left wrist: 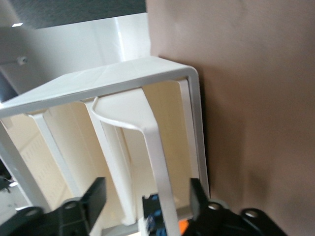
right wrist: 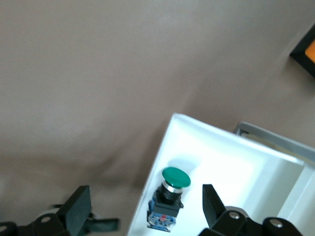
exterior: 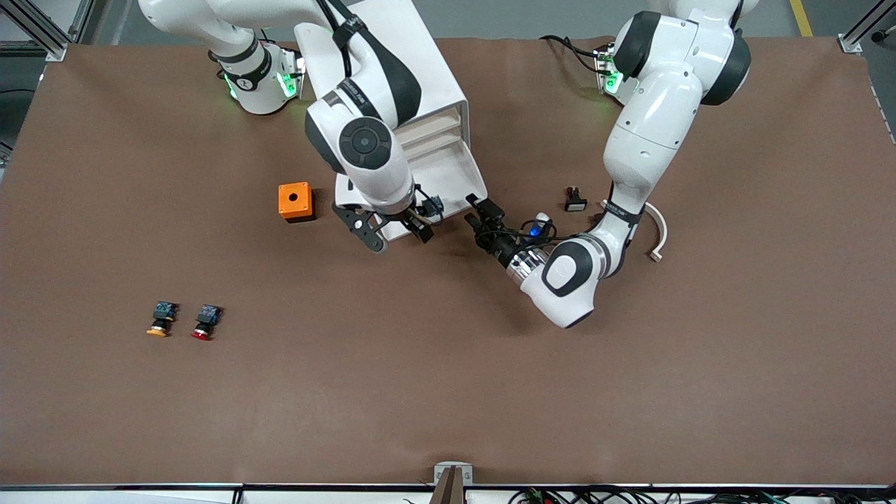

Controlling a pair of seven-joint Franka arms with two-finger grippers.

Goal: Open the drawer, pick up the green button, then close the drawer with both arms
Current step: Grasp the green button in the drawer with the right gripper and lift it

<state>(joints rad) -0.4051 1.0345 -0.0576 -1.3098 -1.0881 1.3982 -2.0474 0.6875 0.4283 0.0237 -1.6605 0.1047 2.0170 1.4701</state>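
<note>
Left gripper (exterior: 477, 212) low at the drawer (exterior: 448, 178) front, fingers wide; right gripper (exterior: 392, 225) above button (right wrist: 170, 196), fingers wide.

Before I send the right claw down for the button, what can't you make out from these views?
- Front view: the green button in the drawer is hidden under the right arm.
- Right wrist view: button visible, and right claw fingertips in view.
- Left wrist view: left claw open astride the drawer front; the drawer's contents blocked.
</note>
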